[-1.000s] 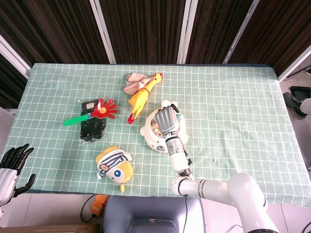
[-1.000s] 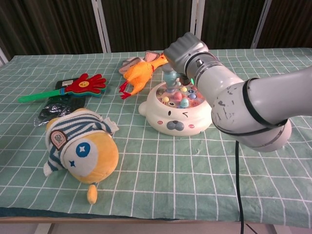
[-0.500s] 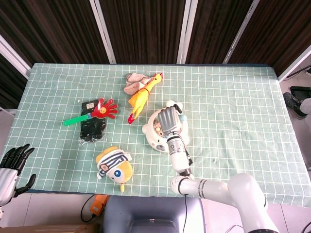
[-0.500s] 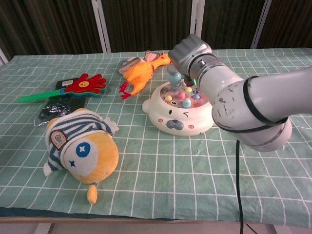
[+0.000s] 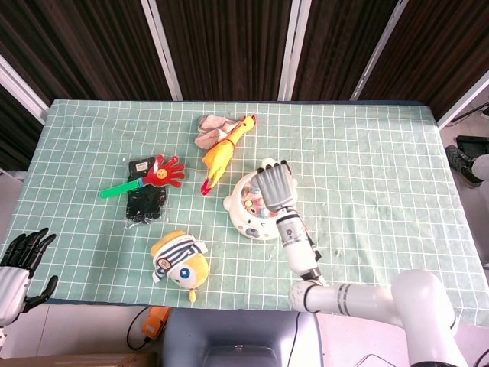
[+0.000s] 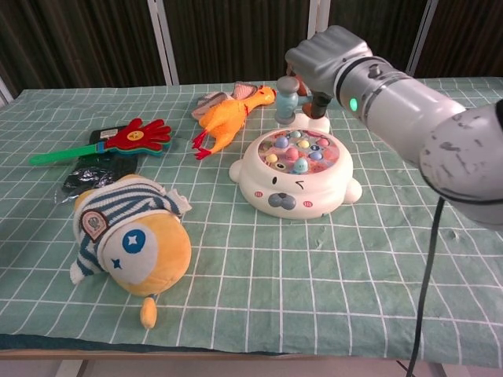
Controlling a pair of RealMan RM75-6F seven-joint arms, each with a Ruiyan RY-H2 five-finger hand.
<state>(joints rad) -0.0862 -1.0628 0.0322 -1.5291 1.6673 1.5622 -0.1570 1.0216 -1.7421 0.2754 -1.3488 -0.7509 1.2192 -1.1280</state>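
Right hand [image 6: 326, 67] holds toy hammer [image 6: 286, 99] above seal-shaped whack-a-mole toy [image 6: 297, 173].

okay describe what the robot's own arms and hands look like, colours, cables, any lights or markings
The right hand is matte grey metal, on a glossy pale grey-white arm with a round bulging forearm. A small green light glows near the wrist, dark bands ring the arm, and a black cable hangs below it. The left hand has black fingers and a silver-white wrist.

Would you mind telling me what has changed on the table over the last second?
The right hand, gripping the small toy mallet, has lifted up off the white seal game, which itself slid slightly toward the robot's right. The left hand, rubber chicken, clapper and plush stayed put.
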